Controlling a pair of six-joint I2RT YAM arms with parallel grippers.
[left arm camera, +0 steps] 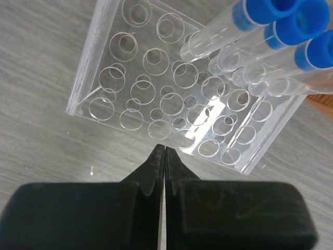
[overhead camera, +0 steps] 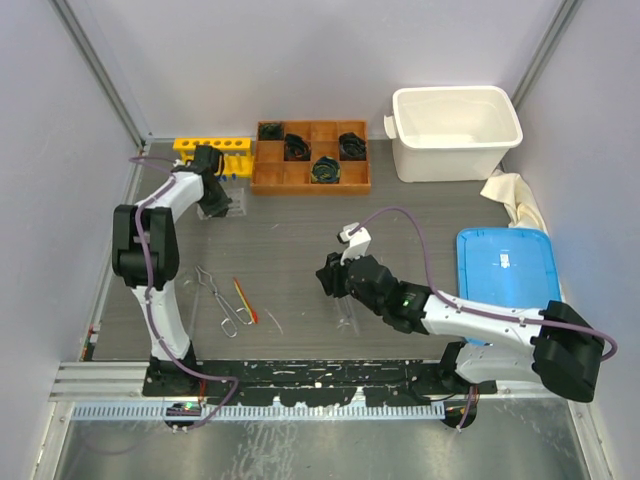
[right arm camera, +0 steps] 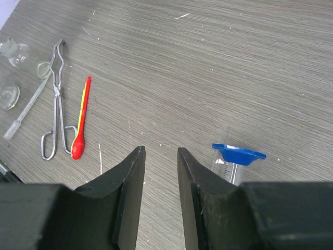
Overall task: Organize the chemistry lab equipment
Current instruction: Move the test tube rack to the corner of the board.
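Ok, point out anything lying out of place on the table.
Tongs and a red stick lie loose at the near left of the table. A clear tube with a blue end lies on the bare surface beside the right gripper, not in any rack.

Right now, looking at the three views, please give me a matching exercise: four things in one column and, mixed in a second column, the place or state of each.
Column 1
1. metal tongs
2. white tub
3. blue lid
4. left hand

Column 2
A. in the far right corner of the table
B. closed, next to the clear rack
C. lying beside the red-orange stick
D. lying flat on the right side

Pairs: 1-C; 2-A; 3-D; 4-B
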